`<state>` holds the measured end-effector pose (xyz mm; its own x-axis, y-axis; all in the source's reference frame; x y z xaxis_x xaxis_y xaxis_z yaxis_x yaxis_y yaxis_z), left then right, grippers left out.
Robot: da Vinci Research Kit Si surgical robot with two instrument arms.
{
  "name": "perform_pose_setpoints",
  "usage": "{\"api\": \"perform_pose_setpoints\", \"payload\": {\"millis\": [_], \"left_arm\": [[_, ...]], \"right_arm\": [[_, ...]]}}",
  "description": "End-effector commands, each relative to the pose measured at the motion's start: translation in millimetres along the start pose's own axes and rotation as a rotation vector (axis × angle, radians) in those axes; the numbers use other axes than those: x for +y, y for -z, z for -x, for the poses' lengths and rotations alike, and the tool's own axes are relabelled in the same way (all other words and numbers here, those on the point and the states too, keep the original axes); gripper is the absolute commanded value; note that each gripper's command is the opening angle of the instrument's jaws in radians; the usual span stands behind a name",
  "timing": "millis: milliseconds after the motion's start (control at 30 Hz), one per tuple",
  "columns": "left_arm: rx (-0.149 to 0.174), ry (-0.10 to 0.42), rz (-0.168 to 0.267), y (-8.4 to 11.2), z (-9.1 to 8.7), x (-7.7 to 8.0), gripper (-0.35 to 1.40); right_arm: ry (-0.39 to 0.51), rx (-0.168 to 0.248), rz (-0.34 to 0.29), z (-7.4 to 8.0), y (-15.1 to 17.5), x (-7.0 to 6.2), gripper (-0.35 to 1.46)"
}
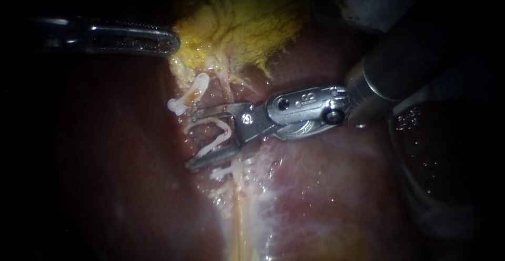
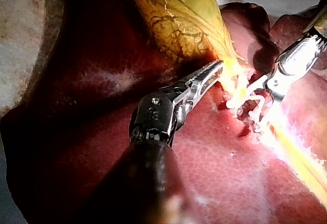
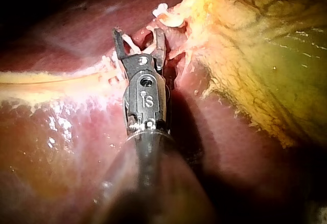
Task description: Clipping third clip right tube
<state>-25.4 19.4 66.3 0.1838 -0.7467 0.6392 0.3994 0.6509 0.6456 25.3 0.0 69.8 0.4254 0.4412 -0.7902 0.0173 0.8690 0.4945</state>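
Observation:
My right instrument comes in from the upper right, its jaws spread wide with an open white clip seated between them. The jaws straddle the pale tube that runs down over the liver. One closed white clip sits above the jaws and another just below the lower jaw. My left instrument lies at the upper left, jaws together on the edge of the yellow gallbladder. In the right wrist view the jaws bracket the tube just short of the gallbladder.
Dark red liver lies to the left, right and below the working spot. A dark rounded lobe edge lies under the right instrument's shaft at the right. In the left wrist view my right instrument works just beyond my left instrument's tip.

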Motion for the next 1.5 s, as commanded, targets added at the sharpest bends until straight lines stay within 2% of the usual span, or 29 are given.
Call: {"api": "perform_pose_setpoints", "payload": {"millis": [33, 167, 367, 500, 600, 733, 933, 1033, 1133, 1267, 1367, 1500], "left_arm": [[0.000, 0.000, 0.000, 0.0, 0.0, 0.0, -0.35], [0.000, -0.001, -0.001, 0.2, 0.0, 0.1, -0.35], [0.001, -0.001, -0.003, 0.5, -0.1, 0.1, -0.35], [0.001, -0.001, -0.004, 0.7, -0.1, 0.2, -0.35], [0.001, -0.001, -0.005, 0.7, -0.1, 0.2, -0.35], [0.001, -0.001, -0.005, 0.9, 0.0, 0.2, -0.35], [0.002, -0.001, -0.006, 1.0, 0.0, 0.2, -0.35], [0.002, -0.001, -0.006, 1.0, 0.0, 0.2, -0.35], [0.001, -0.001, -0.003, 1.0, 0.0, 0.2, -0.35], [0.001, -0.001, -0.003, 1.0, 0.0, 0.2, -0.35], [0.001, -0.001, -0.003, 1.0, 0.0, 0.2, -0.35], [0.001, -0.001, -0.003, 1.0, 0.0, 0.2, -0.35]], "right_arm": [[0.000, 0.000, -0.001, -0.1, 0.1, -0.1, 0.51], [-0.004, 0.001, -0.006, -0.8, 1.0, -0.4, 0.51], [-0.044, 0.006, -0.026, -3.2, 5.2, -1.0, 0.51], [-0.080, 0.008, -0.040, -3.6, 8.3, -0.8, 0.51], [-0.109, 0.007, -0.046, -2.9, 10.1, -0.4, 0.51], [-0.146, 0.006, -0.045, -1.2, 11.1, 0.8, 0.51], [-0.221, 0.000, -0.030, 1.3, 10.0, 2.8, 0.51], [-0.256, 0.011, -0.049, 2.4, 8.9, 3.5, 0.51], [-0.314, 0.047, -0.098, 3.4, 7.5, 4.2, 0.51], [-0.394, 0.128, -0.235, 4.0, 6.0, 4.4, 0.51], [-0.440, 0.201, -0.294, 3.8, 5.0, 4.5, 0.51], [-0.495, 0.288, -0.340, 3.1, 4.2, 4.6, 0.51]]}}
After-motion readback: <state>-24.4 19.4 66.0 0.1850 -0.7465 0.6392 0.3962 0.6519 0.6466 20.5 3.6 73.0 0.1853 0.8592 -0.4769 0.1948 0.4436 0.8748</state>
